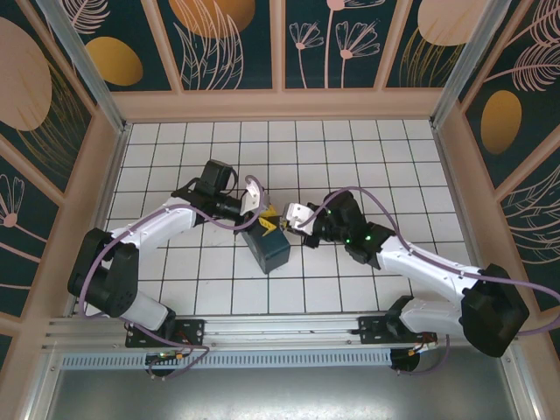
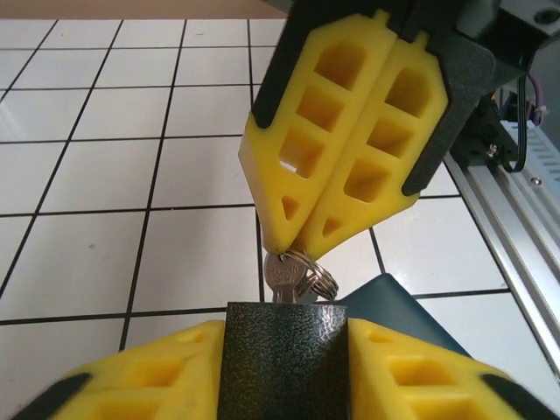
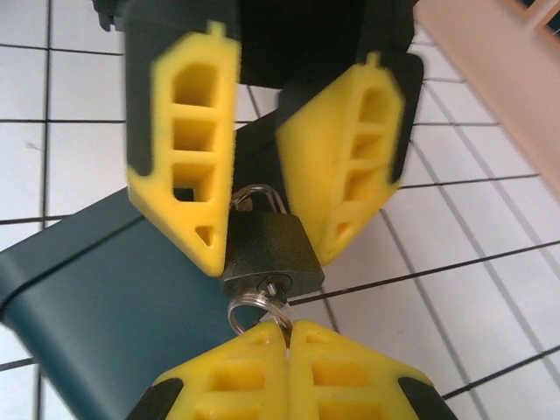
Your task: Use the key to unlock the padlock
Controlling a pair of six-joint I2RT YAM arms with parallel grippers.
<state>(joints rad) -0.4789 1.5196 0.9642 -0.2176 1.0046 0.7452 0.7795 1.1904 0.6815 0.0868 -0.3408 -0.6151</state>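
Note:
The padlock [image 2: 282, 360] has a dark speckled body and sits between my left gripper's [image 2: 284, 337] yellow fingers, which press on both its sides. Its silvery shackle [image 3: 255, 196] points back into that gripper. The key [image 2: 283, 278], with a split ring [image 2: 320, 280] on it, is stuck into the keyhole in the padlock's [image 3: 267, 248] underside. My right gripper [image 3: 289, 328] is shut on the key's head. Seen from above, both grippers meet over the middle of the floor, the left gripper [image 1: 262, 215] facing the right gripper [image 1: 291, 229].
A dark teal box [image 1: 267, 248] lies on the white tiled floor [image 1: 350, 149] just below the two grippers. It also appears as the teal box [image 3: 96, 293] under the padlock. An aluminium rail [image 1: 289, 332] runs along the near edge.

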